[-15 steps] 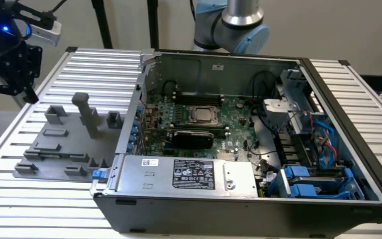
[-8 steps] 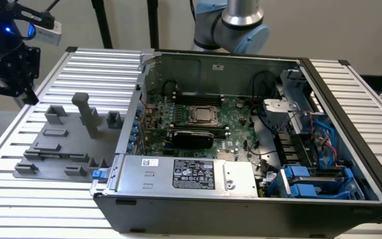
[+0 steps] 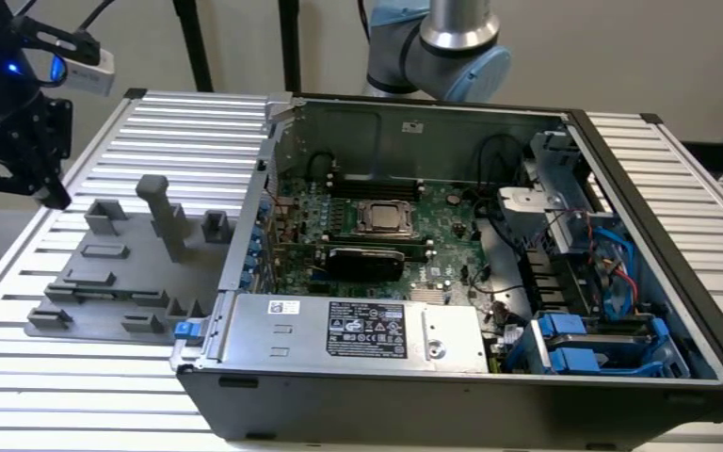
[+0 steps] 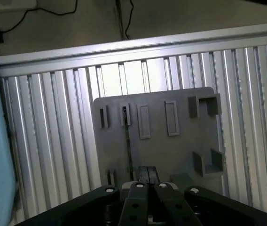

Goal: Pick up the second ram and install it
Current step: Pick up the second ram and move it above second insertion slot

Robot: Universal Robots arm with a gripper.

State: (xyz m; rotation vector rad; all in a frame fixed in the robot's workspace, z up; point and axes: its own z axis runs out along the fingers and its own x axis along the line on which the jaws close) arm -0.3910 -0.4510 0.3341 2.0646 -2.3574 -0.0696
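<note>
A thin dark strip (image 4: 128, 141) stands on edge in a slot of the grey holder plate (image 4: 171, 150); it looks like the second ram seen edge-on. My gripper (image 4: 147, 173) hangs above this plate, its two black fingers pressed together with nothing between them, just beside the strip's near end. In the exterior view the gripper (image 3: 52, 193) hovers over the far left end of the holder plate (image 3: 110, 282), well apart from the open computer case (image 3: 462, 377). The green motherboard (image 3: 450, 226) with its silver processor (image 3: 384, 218) lies inside the case.
The holder plate carries a tall grey post (image 3: 161, 212) and several low blocks. The case's walls stand high around the motherboard, with cables and blue drive bays (image 3: 594, 344) at the exterior view's right. A ribbed aluminium table (image 3: 48, 377) lies under everything.
</note>
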